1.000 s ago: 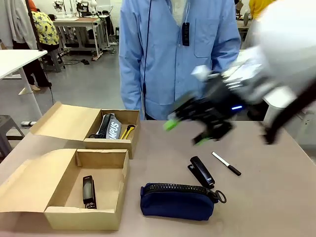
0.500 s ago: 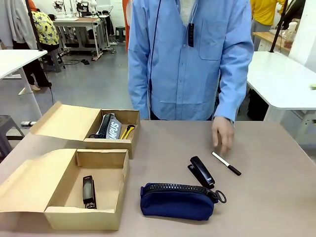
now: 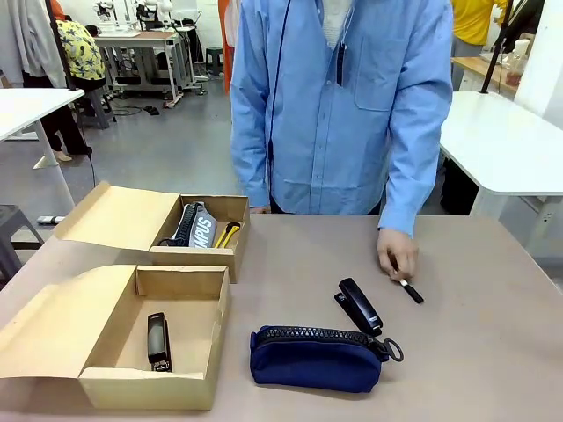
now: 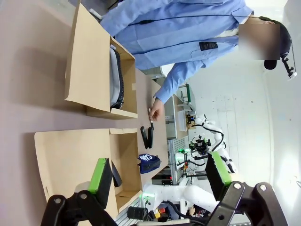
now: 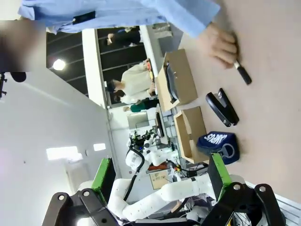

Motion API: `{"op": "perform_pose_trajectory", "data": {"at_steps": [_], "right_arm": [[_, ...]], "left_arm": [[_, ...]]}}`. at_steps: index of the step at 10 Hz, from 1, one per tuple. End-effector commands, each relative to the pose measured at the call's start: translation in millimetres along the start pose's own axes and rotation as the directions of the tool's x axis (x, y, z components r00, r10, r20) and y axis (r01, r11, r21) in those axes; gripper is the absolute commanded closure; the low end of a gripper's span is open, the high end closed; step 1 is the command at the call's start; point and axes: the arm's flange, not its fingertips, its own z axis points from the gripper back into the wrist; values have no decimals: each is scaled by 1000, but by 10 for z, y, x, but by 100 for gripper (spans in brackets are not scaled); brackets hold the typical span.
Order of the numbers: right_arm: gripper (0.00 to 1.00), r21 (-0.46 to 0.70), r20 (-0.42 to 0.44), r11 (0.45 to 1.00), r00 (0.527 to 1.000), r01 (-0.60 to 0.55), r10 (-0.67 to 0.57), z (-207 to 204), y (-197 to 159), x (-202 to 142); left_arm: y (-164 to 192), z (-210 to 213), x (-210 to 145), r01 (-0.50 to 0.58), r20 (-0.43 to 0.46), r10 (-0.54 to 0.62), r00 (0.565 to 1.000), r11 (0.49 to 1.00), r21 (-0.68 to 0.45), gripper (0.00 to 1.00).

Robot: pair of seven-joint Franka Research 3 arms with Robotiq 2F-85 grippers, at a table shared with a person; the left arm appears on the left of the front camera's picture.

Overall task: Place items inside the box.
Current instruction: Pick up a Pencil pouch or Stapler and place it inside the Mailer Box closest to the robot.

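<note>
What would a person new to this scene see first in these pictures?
A person in a light blue shirt stands at the far side of the table, one hand on the end of a marker pen at the right. Near the front edge lies a navy pouch, with a black stapler just behind it. At the left stand two open cardboard boxes: the near box holds a small black thing, the far box lies behind it.

Open-plan laboratory workshop: white benches point(image 3: 497, 145) stand on a grey floor point(image 3: 158, 149); a far bench point(image 3: 141, 40) carries equipment.
</note>
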Motion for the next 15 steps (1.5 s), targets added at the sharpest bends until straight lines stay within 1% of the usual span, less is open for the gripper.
{"op": "perform_pose_trajectory", "data": {"at_steps": [1,14,15], "right_arm": [[0,10,4,1000,1000,-3,3,-51,332,-93],[0,10,4,1000,1000,-3,3,-51,332,-93],[0,-8,-1,1000,1000,-20,20,-39,280,-86]], "left_arm": [[-16,-1,-7,21,2,-21,1000,1000,-17,0],[-16,-1,-7,21,2,-21,1000,1000,-17,0],[-16,-1,-7,21,2,-21,1000,1000,-17,0]]}}
